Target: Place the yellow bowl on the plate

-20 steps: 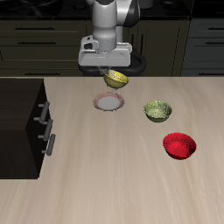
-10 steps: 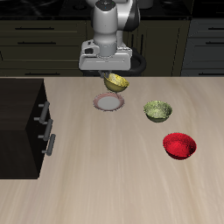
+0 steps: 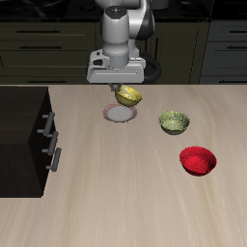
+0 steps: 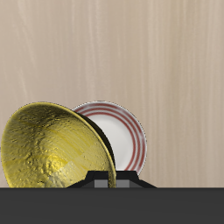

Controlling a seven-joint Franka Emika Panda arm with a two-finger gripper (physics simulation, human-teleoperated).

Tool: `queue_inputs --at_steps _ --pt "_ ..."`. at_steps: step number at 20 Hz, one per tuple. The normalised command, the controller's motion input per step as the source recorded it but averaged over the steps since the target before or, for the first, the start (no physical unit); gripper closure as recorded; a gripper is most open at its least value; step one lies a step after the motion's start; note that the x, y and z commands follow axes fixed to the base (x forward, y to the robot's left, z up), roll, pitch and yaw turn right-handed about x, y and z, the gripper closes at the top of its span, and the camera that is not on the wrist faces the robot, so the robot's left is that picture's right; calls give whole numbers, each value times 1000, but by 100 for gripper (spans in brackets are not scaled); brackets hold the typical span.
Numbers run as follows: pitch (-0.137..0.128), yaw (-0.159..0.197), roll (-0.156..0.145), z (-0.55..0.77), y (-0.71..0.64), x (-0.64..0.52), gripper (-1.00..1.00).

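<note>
Exterior view, gripper (image 3: 123, 87) holding tilted yellow bowl (image 3: 128, 96), now lower over plate (image 3: 118, 114)

The tilted yellow bowl (image 4: 54, 149) overlaps the plate (image 4: 125, 133) on the wooden table (image 4: 131, 52).

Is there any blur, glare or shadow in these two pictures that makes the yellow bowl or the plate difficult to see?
Exterior view: sharp, evenly lit, the yellow bowl small but clear. Wrist view: sharp too, with only mild gloss inside the bowl, which hides part of the plate.
</note>
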Motion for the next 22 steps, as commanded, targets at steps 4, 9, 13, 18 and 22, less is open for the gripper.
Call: queue_inputs --at_steps 4,9,13,18,22 --pt "21 6 0 -99 -3 36 100" --pt "20 8 -9 -85 -21 42 100" --pt "18 -2 -3 -61 4 -21 100" --pt "15 4 4 -56 27 -9 100" --pt "20 4 -35 33 -27 -27 100"
